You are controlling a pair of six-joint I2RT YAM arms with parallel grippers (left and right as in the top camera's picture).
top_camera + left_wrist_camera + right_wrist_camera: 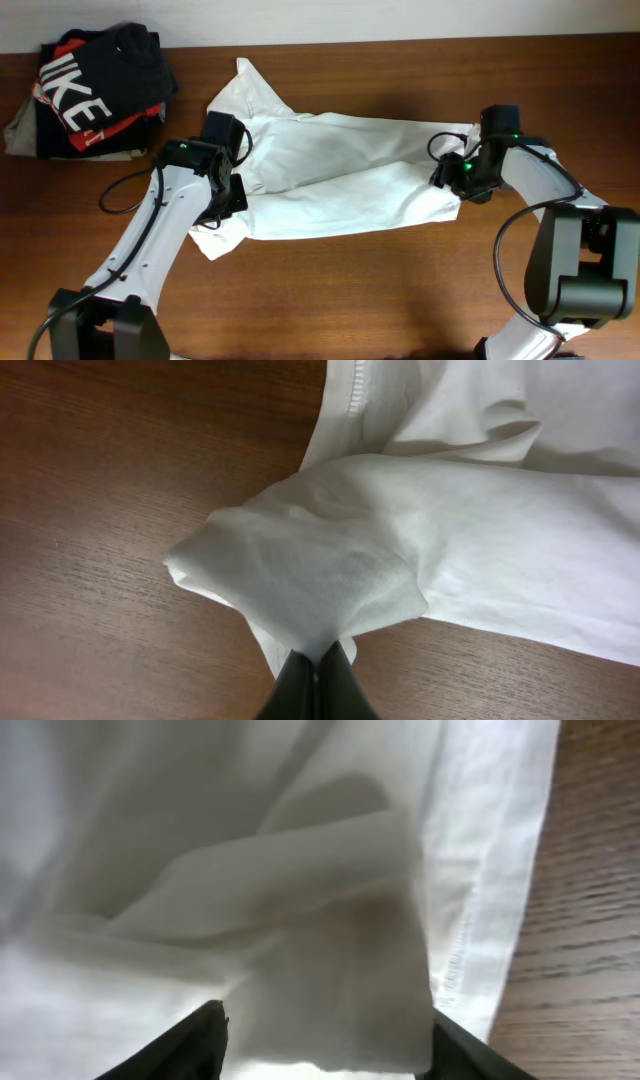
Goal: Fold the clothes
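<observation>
Mid-fold, the left gripper (318,660) is pinching the T-shirt (340,175) while the right gripper (328,1020) is hovering spread, apparently empty, needing a fresh grasp.

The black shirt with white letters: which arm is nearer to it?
Left. The left arm is close to the black shirt, its jaws shut on the white T-shirt. The right arm is at the T-shirt's far end, jaws open.
</observation>
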